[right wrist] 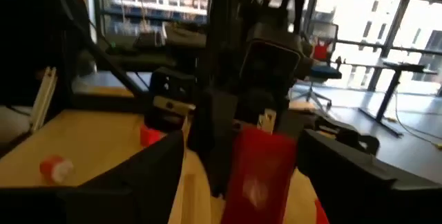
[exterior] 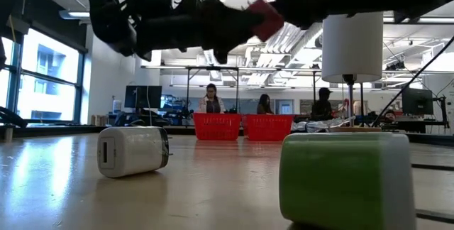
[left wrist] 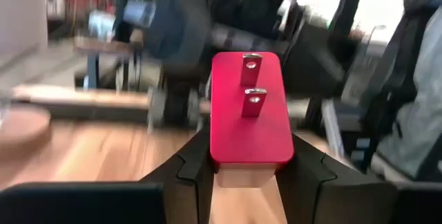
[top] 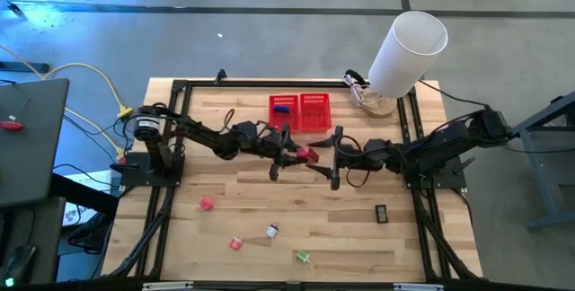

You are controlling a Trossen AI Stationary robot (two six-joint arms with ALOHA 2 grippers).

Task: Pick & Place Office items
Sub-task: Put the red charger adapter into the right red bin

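Note:
A red block point(left wrist: 246, 110) with two metal prongs hangs above the table's middle, and my left gripper point(top: 286, 154) is shut on it. My right gripper point(top: 329, 160) faces it from the table's right, open. Its fingers stand on either side of the block's point(right wrist: 261, 169) far end, apart from it. On the table near the front edge lie a pink item point(top: 206, 203), a red-white one point(top: 237, 242), a whitish one point(top: 271, 230), a green one point(top: 302, 256) and a black rectangle point(top: 380, 212). A blue item point(top: 283, 108) lies in the left basket. My left gripper pinches the red block's two side faces, at its near end point(left wrist: 248, 156), between its two fingers point(left wrist: 190, 175). The fingers come about level from the table's left. The block sticks out ahead of them toward the right gripper, pronged face up, lifted clear of the table.
Two red mesh baskets point(top: 314, 122) stand side by side at the table's far middle. A big white cylinder point(top: 409, 50) stands at the far right corner. In the low view, people sit in the room beyond the table. A black frame point(top: 162, 210) runs along the table's sides.

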